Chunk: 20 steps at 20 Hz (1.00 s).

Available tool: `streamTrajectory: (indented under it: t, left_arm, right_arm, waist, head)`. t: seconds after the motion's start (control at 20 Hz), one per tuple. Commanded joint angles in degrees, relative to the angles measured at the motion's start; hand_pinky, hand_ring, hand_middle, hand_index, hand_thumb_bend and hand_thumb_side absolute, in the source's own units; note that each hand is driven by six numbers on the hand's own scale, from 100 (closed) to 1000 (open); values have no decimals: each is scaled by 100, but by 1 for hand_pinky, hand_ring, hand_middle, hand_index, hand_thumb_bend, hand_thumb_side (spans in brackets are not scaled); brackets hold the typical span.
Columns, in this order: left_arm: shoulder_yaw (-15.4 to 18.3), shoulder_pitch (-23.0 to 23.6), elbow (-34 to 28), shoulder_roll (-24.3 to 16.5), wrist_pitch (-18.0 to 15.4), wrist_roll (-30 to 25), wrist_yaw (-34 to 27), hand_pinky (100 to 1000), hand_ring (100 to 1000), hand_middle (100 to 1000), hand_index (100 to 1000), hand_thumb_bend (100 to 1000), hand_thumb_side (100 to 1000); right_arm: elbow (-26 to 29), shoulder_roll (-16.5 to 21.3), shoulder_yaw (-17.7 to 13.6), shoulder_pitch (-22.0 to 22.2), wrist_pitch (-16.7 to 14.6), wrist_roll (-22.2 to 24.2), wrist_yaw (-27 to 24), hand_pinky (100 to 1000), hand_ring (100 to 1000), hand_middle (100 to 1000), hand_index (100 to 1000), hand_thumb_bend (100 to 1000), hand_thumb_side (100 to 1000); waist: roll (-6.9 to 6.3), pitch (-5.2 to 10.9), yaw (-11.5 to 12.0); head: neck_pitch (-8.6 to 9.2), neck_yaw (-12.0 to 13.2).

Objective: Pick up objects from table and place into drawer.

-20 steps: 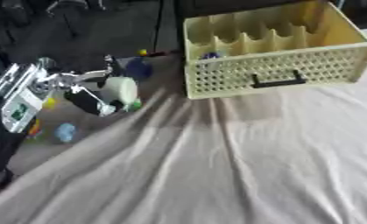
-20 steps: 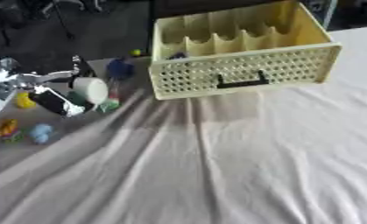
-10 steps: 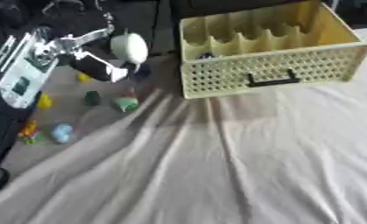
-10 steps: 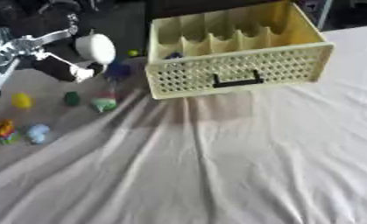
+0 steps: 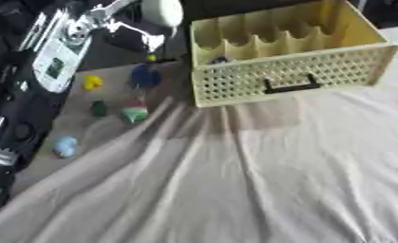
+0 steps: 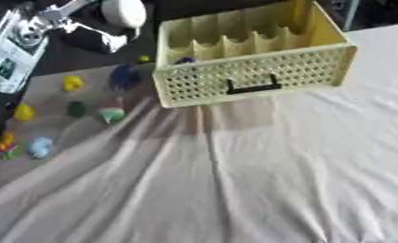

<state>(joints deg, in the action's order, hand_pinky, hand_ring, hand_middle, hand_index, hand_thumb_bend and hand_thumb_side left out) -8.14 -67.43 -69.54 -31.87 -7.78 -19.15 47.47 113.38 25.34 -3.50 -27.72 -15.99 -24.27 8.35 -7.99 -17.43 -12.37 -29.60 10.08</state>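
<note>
Held a pale cylindrical object [image 5: 162, 11] in the left robot hand [image 5: 125, 29], fingers curled round it, up just left of the yellow drawer [image 5: 293, 71] and not yet over it. Risked a drop short of the drawer's left side, or a knock on its wall, if let go too early. Left several small toys [image 5: 134, 114] on the desk [image 5: 260, 185] left of the drawer, on a rumpled whitish cloth. Showed only dark clutter beyond the drawer.

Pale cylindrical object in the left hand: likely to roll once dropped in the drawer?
Probably. The pale, smooth, cylindrical object looks rounded, so it may roll. The yellow perforated drawer has dividers that should stop it. The left hand holds it just left of the drawer.
</note>
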Motion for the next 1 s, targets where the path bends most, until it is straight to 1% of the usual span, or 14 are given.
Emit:
streamTrajectory:
  t: [0.05, 0.2, 0.4, 0.5, 0.55, 0.6, 0.65, 0.7, 0.75, 0.8, 0.85, 0.9, 0.95, 1.0]
  left_arm:
    - [115, -228, 82, 57, 100, 296, 144, 453, 425, 466, 711, 100, 326]
    - [101, -285, 171, 179, 137, 469, 147, 448, 426, 465, 714, 100, 338]
    - [77, -363, 414, 385, 233, 766, 199, 458, 440, 475, 745, 120, 353]
    - [58, -387, 518, 438, 219, 810, 250, 470, 461, 493, 765, 156, 372]
    - [43, -394, 550, 457, 194, 807, 272, 491, 506, 538, 795, 198, 387]
    - [30, -398, 568, 467, 166, 789, 293, 497, 517, 549, 806, 202, 387]
    - [19, -400, 578, 473, 139, 764, 316, 546, 614, 648, 853, 256, 396]
    - [13, -400, 584, 478, 112, 730, 339, 553, 625, 661, 859, 267, 398]
    - [8, -400, 587, 479, 89, 693, 371, 643, 740, 774, 949, 433, 438]
    - [7, -399, 586, 476, 71, 658, 421, 652, 747, 778, 952, 446, 440]
    - [6, -398, 584, 467, 59, 627, 490, 730, 811, 834, 1000, 541, 455]
    - [13, -397, 576, 457, 60, 615, 578, 754, 833, 853, 1000, 569, 464]
    - [24, -396, 572, 454, 71, 610, 659, 812, 895, 907, 1000, 661, 493]
    - [37, -396, 576, 452, 97, 603, 738, 833, 913, 924, 1000, 707, 504]
  right_arm:
    - [121, 42, 1, -81, -8, 38, -52, 219, 313, 249, 775, 100, 692]
    - [121, 29, 14, -118, -11, 55, -63, 219, 312, 249, 775, 100, 695]
    - [121, 4, 65, -221, -29, 115, -99, 220, 311, 248, 775, 100, 698]
    - [121, -10, 71, -225, -27, 132, -111, 219, 310, 248, 775, 100, 699]
    - [121, -17, 69, -220, -23, 134, -113, 220, 310, 247, 775, 100, 701]
    - [121, -21, 67, -215, -19, 137, -114, 220, 309, 247, 775, 100, 701]
    - [121, -28, 66, -214, -16, 140, -115, 219, 309, 247, 774, 100, 700]
    - [121, -34, 66, -216, -14, 141, -117, 219, 309, 247, 774, 100, 700]
    - [121, -38, 66, -218, -13, 141, -120, 219, 309, 247, 775, 100, 700]
    - [121, -41, 67, -219, -11, 144, -122, 219, 309, 247, 775, 100, 700]
    - [121, -45, 68, -217, -9, 148, -125, 219, 309, 246, 774, 100, 700]
    - [121, -51, 68, -213, -7, 150, -128, 219, 309, 246, 774, 100, 699]
    - [121, -54, 69, -210, -5, 152, -131, 219, 309, 246, 774, 100, 699]
    - [121, -57, 73, -209, -3, 157, -135, 219, 309, 246, 774, 100, 698]
  waist:
    - [15, 77, -34]
    - [-19, 43, -99]
    - [-94, -12, -258]
    - [-121, -27, -304]
    - [-132, -35, -316]
    - [-141, -42, -321]
    - [-150, -46, -325]
    - [-157, -47, -328]
    - [-164, -48, -329]
    - [-171, -46, -331]
    - [-177, -41, -329]
    - [-182, -37, -328]
    - [-186, -33, -327]
    - [-189, -28, -328]
  head:
    - [40, 60]
    - [95, 89]
    - [209, 185]
    - [225, 213]
    - [223, 215]
    - [216, 214]
    - [208, 212]
    - [205, 209]
    - [203, 206]
    - [197, 206]
    - [190, 205]
    - [182, 205]
    - [174, 203]
    - [166, 203]
